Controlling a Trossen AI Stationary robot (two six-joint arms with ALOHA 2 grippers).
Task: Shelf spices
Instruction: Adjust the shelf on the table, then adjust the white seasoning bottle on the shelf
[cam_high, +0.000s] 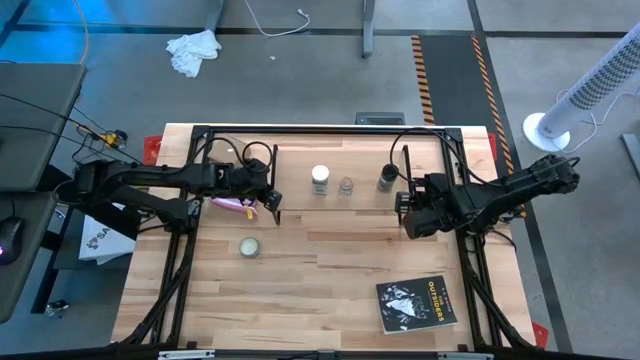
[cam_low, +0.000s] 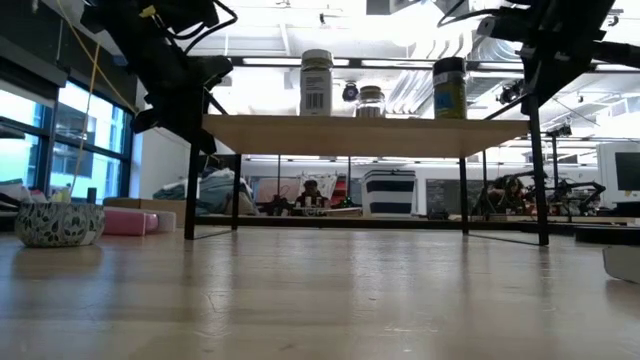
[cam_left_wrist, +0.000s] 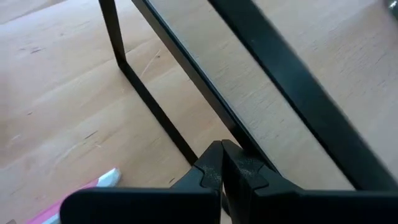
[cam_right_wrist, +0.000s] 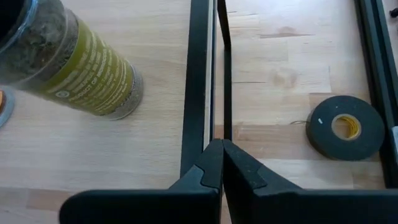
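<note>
Both claws read pinched together to me: left gripper (cam_high: 271, 205) and right gripper (cam_high: 403, 207) flank the shelf (cam_high: 340, 215), long axis side-to-side. White-capped jar (cam_high: 320, 179), glass jar (cam_high: 346, 186), dark jar (cam_high: 386, 180) stand upright on it; labels unreadable.

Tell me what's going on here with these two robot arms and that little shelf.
All three spice jars already stand in a row on the shelf: the white-capped jar, the small glass jar and the dark jar. The left gripper is at the shelf's left end and the right gripper at its right end, both shut at the frame and holding no jar.
</note>
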